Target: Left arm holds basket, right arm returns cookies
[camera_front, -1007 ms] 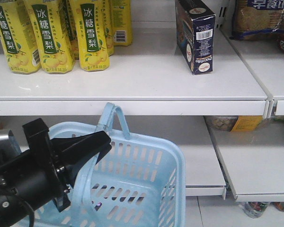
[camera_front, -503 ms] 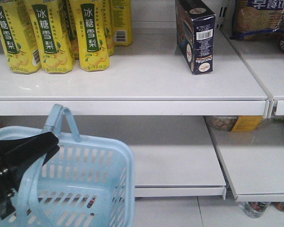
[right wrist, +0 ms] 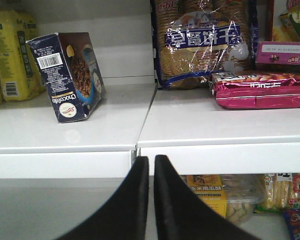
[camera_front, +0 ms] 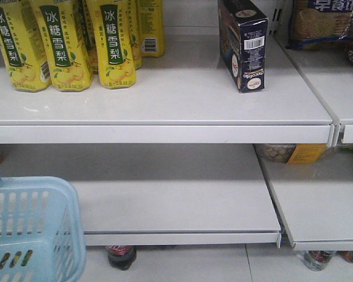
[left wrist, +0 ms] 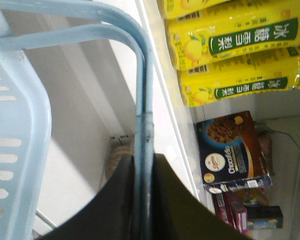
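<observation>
The navy cookies carton (camera_front: 243,44) stands on the upper white shelf (camera_front: 165,100), barcode side facing out; it also shows in the left wrist view (left wrist: 232,150) and, leaning, in the right wrist view (right wrist: 67,75). The light blue basket (camera_front: 29,226) sits at the bottom left corner of the front view. In the left wrist view my left gripper (left wrist: 144,162) is shut on the basket's hoop handle (left wrist: 142,90). My right gripper (right wrist: 151,165) is shut with nothing between its fingers, below the shelf's front edge and to the right of the cookies. Neither arm shows in the front view.
Yellow pear-drink cartons (camera_front: 109,41) stand at the upper shelf's left. Clear-wrapped biscuit packs (right wrist: 202,40) and a pink pack (right wrist: 262,90) lie on the neighbouring shelf to the right. A lower shelf (camera_front: 165,200) sits beneath, with a dark bottle (camera_front: 121,256) on the floor.
The basket and my left arm have moved left, the arm leaving the front view. The cookies carton has stayed in place on the shelf.
</observation>
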`<state>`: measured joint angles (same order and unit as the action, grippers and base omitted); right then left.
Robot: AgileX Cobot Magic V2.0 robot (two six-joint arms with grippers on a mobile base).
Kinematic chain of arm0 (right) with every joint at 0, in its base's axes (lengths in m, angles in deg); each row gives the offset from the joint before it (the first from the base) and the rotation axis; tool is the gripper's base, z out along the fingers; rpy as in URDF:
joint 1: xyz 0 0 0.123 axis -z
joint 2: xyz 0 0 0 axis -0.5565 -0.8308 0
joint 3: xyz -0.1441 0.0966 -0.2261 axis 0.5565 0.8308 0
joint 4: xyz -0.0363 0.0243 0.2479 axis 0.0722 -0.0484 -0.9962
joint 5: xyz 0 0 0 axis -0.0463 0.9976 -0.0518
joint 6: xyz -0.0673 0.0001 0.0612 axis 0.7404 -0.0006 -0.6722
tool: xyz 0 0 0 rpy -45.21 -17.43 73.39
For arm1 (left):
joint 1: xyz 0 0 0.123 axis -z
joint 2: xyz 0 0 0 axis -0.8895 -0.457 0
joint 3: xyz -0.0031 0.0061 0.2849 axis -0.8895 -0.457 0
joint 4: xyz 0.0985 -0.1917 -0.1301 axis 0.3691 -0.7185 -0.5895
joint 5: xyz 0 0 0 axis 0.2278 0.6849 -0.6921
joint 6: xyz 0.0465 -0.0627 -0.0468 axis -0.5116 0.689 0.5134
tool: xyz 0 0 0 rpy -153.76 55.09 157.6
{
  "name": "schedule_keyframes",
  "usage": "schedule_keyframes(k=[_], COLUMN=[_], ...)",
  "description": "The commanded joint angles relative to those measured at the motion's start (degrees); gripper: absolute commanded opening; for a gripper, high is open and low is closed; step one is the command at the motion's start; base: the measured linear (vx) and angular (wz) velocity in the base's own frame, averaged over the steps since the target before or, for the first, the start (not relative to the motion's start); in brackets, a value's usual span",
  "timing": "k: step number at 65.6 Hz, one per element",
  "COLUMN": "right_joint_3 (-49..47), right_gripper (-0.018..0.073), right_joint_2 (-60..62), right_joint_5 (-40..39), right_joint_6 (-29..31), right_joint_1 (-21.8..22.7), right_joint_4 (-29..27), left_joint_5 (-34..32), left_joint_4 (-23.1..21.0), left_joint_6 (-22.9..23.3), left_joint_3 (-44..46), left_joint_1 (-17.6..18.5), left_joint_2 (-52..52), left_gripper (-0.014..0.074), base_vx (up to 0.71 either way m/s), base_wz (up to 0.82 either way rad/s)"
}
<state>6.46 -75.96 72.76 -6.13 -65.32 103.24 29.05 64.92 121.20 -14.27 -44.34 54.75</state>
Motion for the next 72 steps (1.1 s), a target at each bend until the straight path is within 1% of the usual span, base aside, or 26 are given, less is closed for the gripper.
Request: schedule_keyframes(k=[1, 14, 26, 35, 42, 44, 49, 54, 62, 72], right_joint_3=[-1.4, -1.4, -1.4, -1.4, -1.4, -1.4, -1.4, -1.4, -1.4, -1.4], right_gripper=[-0.0008, -0.0008, -0.0008, -0.0008, -0.0008, -0.0008, -0.0008, -0.0008, -0.0008, -0.0008], right_joint_2=[-0.5, -0.5, -0.5, -0.5, -0.5, -0.5, -0.5, -0.5, -0.5, -0.5], right_joint_5=[-1.3, -1.3, -1.3, -1.3, -1.3, -1.3, -1.3, -1.3, -1.3, -1.3], right_joint_6=[0.6, 0.6, 0.6, 0.6, 0.6, 0.6, 0.6, 0.6, 0.6, 0.6], right_joint_1=[0.1, 0.1, 0.1, 0.1, 0.1, 0.1, 0.1, 0.1, 0.1, 0.1], right_joint_4=[2.2, 2.2, 2.2, 2.2, 2.2, 2.2, 2.2, 2.2, 2.2, 2.2], left_joint_5=[-3.0, 0.3, 2.3, 3.8, 4.2, 4.0, 3.7, 3.6, 3.6, 3.2], left_joint_4=[0.4, 0.0, 0.0, 0.0, 0.0, 0.0, 0.1, 0.3, 1.6, 1.4], left_joint_6=[-4.4, -13.9, -20.6, -26.7, -31.4, -33.3, -37.8, -42.1, -46.8, -53.5], left_joint_3=[2.1, 2.1, 2.1, 2.1, 2.1, 2.1, 2.1, 2.1, 2.1, 1.9], left_joint_1=[-3.4, -10.3, -14.8, -18.3, -20.3, -20.9, -21.8, -22.0, -22.0, -22.0], left_joint_2=[1.3, 4.1, 6.2, 7.6, 8.1, 8.2, 8.1, 8.1, 8.1, 8.0], left_gripper=[-0.0003, -0.0003, -0.0003, -0.0003, -0.0003, -0.0003, -0.0003, -0.0003, -0.0003, -0.0003], base_vx=[0.0, 0.0, 0.0, 0.0, 0.0, 0.0, 0.0, 0.0, 0.0, 0.0], base_wz=[0.0, 0.0, 0.0, 0.0, 0.0, 0.0, 0.0, 0.0, 0.0, 0.0])
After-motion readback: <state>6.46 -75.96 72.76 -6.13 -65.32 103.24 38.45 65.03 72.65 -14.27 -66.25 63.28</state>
